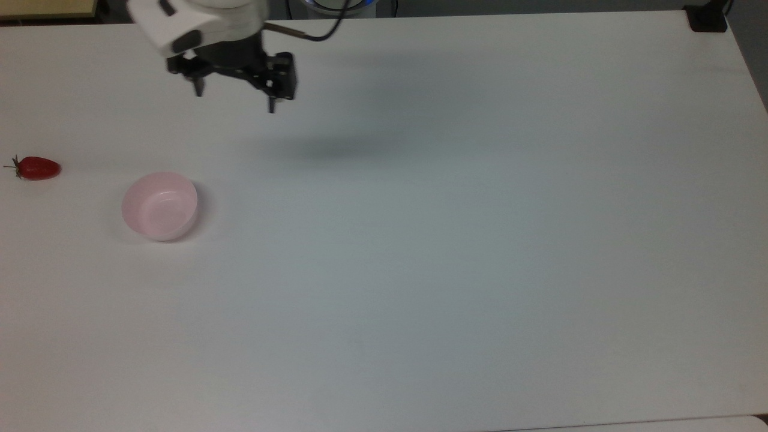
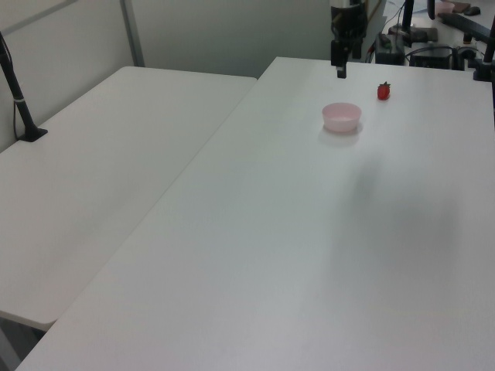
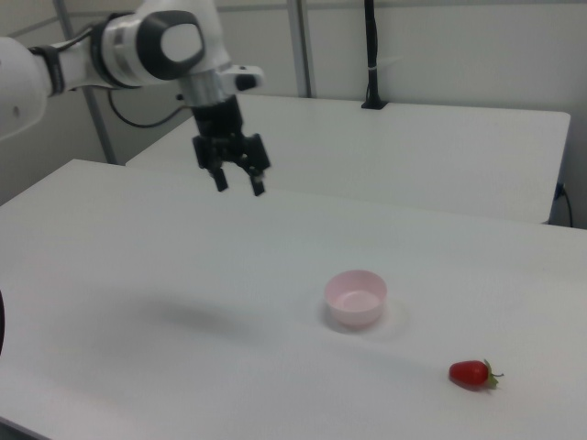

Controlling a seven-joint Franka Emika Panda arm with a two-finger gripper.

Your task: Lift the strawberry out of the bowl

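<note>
Above the table (image 1: pixel 420 240), near the top view's far edge: gripper (image 1: pixel 234 103) open, empty, raised. Wide bare surface all round. Bowl (image 1: pixel 159 205) well apart, nearer. Strawberry (image 1: pixel 36 168) outside bowl, by top view's left edge. Right view: second table (image 3: pixel 440 147) behind.

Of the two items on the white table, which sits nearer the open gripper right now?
The pale pink round plastic bowl; the small red strawberry lies farther toward the top view's left edge, away from the gripper.
</note>
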